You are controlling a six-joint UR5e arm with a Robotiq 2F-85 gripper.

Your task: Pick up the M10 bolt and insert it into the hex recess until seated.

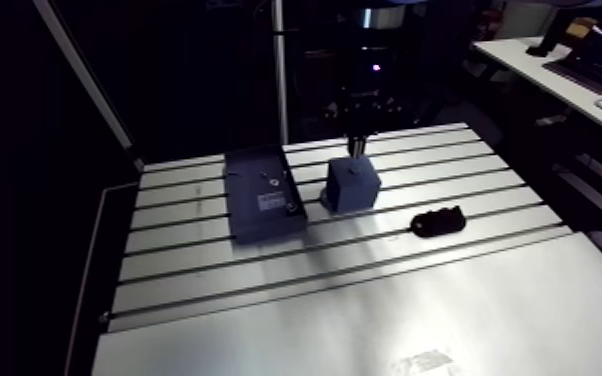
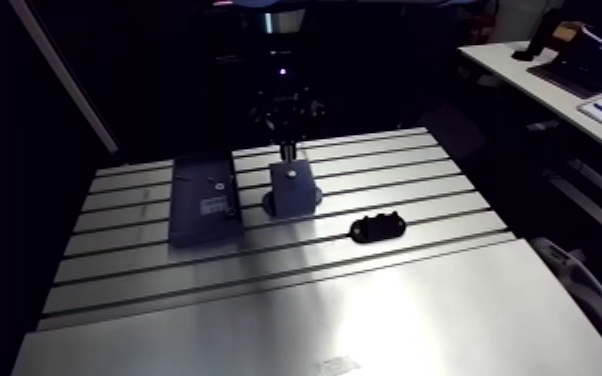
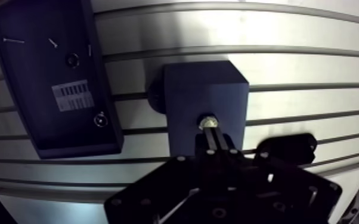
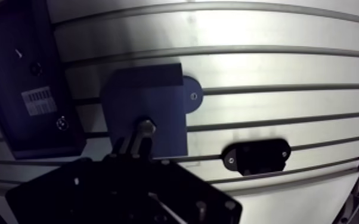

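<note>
Slotted aluminium table [image 1: 365, 300] with a blue block [image 3: 217, 89] standing mid-table, between a shallow blue tray [image 3: 27, 89] on one side and a black oval piece [image 4: 257, 156] on the other. Both are apart from the block, and the tray's long wall is the nearer edge. The broad front half of the table lies open. The wrist descends vertically from above, with the gripper [image 3: 212, 134] directly over the block. Its fingers are drawn close, empty, just above the M10 bolt [image 3: 207, 122], whose head sits at the block's top face. Whether the bolt is seated cannot be told.
</note>
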